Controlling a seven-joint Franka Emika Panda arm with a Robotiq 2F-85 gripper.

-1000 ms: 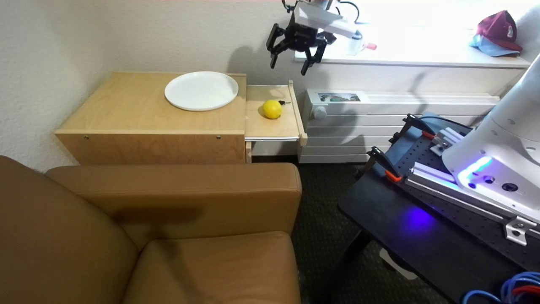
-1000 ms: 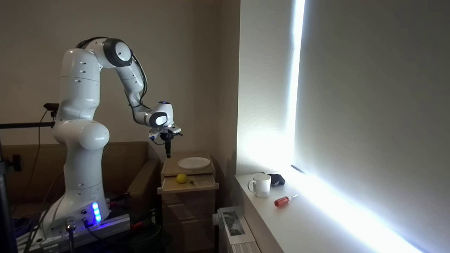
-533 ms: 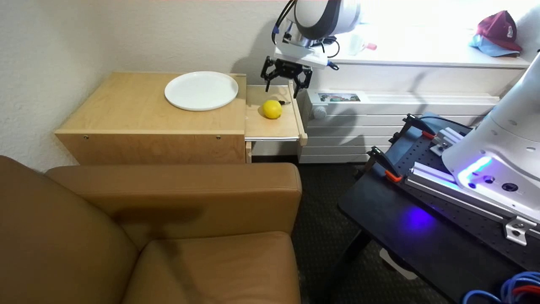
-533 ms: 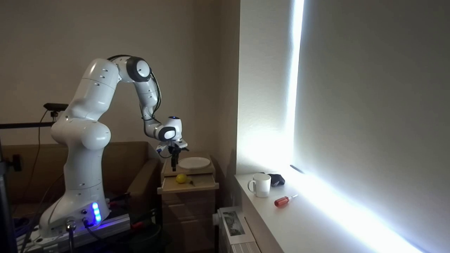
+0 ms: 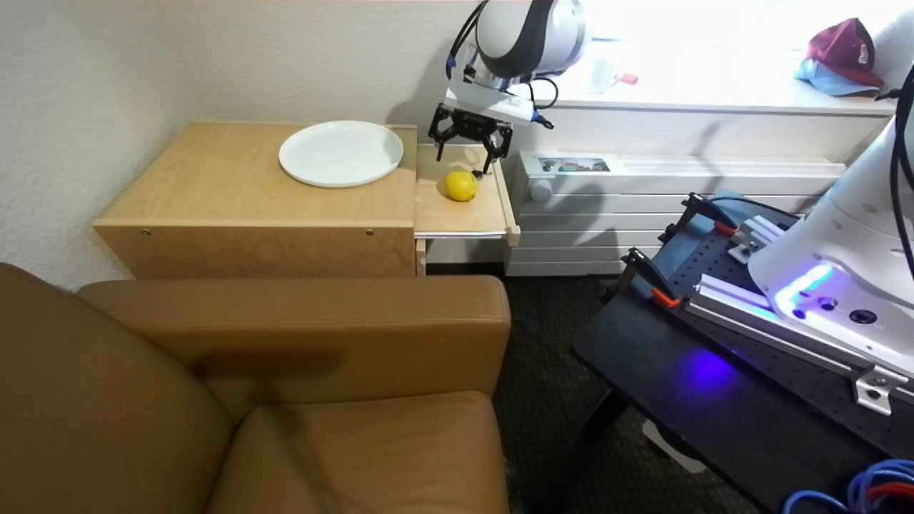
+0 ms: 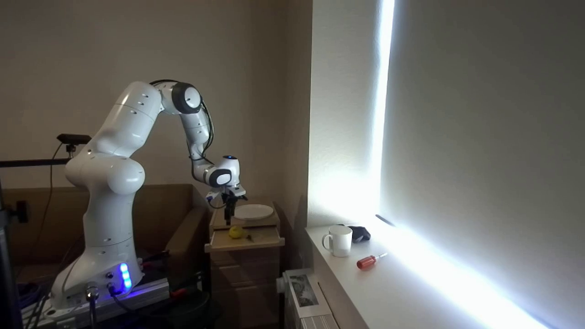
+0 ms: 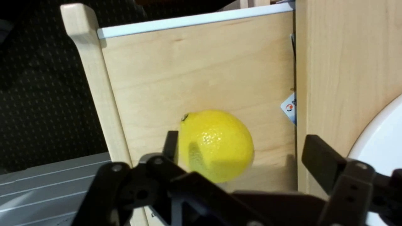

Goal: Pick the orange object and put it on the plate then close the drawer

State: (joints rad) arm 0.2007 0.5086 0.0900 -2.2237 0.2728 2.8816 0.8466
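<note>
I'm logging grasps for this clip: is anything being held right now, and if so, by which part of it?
Nothing is held: the jaws stand wide open, and the lemon lies in the pulled-out drawer.

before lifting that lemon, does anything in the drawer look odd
Yes: in the wrist view, a printed white-and-blue corner, perhaps a card's, shows in the open drawer, the rest hidden under the side table's top; it looks stray.

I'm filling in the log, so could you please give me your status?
Hand open, empty, over the pulled-out drawer. Lemon inside, not gripped. Small dark item beside it, possibly in the way.
</note>
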